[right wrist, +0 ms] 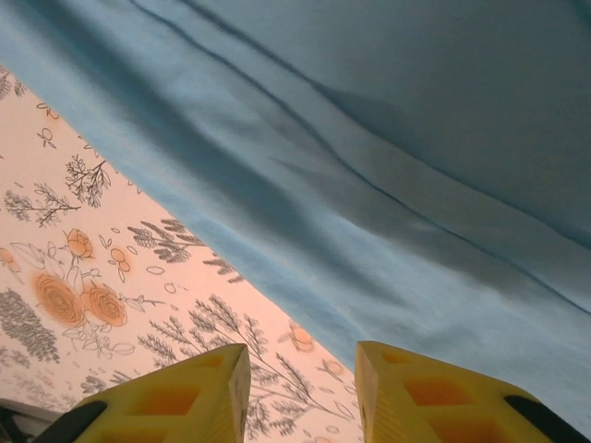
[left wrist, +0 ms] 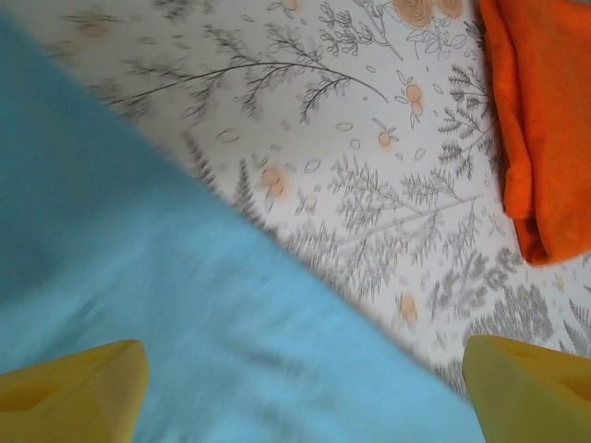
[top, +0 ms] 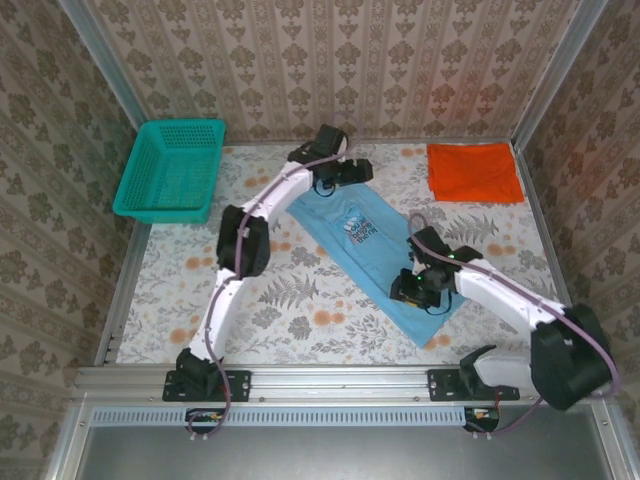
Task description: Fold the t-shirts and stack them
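Left pincer spread wide, empty, over blue tee; right pincer narrowly parted, empty. Two tees; orange tee at bench far-right corner.

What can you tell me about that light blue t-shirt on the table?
The light blue t-shirt is soft cloth, folded into a long strip lying flat and diagonal on the flowered table, a printed design facing up. The left gripper hangs open over its far end; the right gripper is at its near end, holding nothing.
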Controlling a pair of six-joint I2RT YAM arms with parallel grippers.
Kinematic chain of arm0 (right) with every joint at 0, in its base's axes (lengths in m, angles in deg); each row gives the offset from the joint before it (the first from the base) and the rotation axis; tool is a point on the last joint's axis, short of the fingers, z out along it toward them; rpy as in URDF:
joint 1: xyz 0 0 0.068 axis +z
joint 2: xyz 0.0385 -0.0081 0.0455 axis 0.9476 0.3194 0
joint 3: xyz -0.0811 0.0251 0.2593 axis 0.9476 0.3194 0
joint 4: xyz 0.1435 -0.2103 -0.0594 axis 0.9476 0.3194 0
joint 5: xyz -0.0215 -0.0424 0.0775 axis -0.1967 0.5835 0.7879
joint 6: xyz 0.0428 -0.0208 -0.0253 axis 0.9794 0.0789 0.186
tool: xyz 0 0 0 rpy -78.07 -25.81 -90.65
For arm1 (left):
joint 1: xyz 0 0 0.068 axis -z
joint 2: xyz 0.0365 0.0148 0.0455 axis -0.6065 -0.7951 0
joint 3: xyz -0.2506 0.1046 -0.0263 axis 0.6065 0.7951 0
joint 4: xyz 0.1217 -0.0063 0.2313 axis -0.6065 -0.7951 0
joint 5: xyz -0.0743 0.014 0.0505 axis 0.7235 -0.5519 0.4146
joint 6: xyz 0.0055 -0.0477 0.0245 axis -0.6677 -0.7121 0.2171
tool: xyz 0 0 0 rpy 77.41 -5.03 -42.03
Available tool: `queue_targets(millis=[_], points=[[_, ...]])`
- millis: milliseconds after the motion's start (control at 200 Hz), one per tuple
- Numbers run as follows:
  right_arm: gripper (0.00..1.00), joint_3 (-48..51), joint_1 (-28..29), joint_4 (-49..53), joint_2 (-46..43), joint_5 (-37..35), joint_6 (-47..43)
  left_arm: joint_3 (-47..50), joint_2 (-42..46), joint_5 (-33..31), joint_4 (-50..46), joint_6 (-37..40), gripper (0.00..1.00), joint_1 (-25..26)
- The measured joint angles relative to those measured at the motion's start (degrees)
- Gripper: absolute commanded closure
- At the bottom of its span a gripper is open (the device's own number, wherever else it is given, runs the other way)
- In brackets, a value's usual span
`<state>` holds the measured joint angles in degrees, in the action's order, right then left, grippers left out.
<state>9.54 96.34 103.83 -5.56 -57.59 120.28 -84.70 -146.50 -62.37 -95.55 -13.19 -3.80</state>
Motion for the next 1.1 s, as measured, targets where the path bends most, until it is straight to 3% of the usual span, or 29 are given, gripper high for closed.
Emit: queue_targets(millis=[240, 460, 740, 900, 1100], points=[[0.68, -2.1, 3.5, -6.1, 10.2, -1.2, 2.9, 25.5, 26.7, -8.2, -1.6, -1.5, 0.14, -4.0], [0.68, -2.6, 7.5, -11.1, 16.1, -1.0, 12.7, 45.3, 34.6, -11.0, -4.7, -5.7, 0.14, -12.4], [0.67, -12.5, 16.5, -17.4, 26.3, -0.5, 29.0, 49.7, 38.6, -11.2, -7.5, -5.8, 0.12, -15.7], [0.62, -27.9, 22.5, -19.3, 38.3, -0.1, 36.5, 49.4, 40.2, -10.6, -7.4, -5.4, 0.09, -19.1], [0.52, -45.4, 26.3, -18.3, 50.3, 2.3, 39.7, 48.9, 40.2, -9.9, -7.7, -4.7, 0.09, -20.7]])
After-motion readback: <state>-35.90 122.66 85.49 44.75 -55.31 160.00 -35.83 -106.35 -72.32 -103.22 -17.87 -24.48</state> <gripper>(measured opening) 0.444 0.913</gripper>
